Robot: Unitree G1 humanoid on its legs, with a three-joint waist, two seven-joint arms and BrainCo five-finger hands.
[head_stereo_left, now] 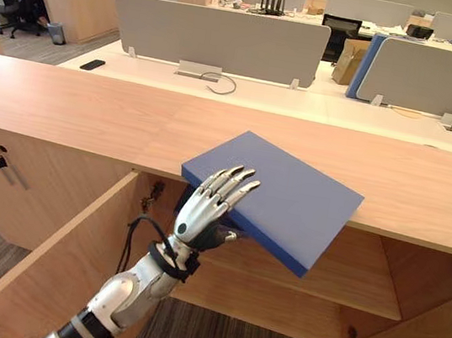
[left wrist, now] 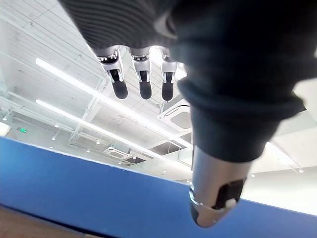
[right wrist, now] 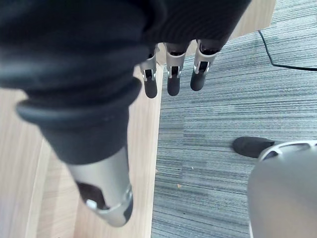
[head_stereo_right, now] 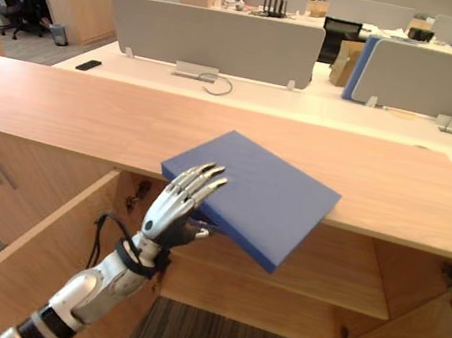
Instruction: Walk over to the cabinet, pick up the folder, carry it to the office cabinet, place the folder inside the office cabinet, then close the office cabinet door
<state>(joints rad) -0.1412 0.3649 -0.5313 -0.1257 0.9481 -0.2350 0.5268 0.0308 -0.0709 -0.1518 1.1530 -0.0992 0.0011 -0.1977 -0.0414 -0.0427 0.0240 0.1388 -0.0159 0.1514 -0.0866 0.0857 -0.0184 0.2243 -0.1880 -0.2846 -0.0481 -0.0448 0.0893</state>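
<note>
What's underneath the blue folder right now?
The folder lies on the wooden cabinet top, its near corner overhanging the open cabinet's inner shelf. The open left hand is at its near edge. The wood it covers is hidden.

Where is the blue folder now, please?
Centre of the left eye view: the folder overhangs the front edge of the cabinet top, by the left hand.

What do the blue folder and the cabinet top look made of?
The folder looks like stiff board, probably card or plastic-covered: matte even blue, crisp edges, overhanging without sagging. The cabinet top is likely wood-look laminate board: pale grain, smooth low sheen.
</note>
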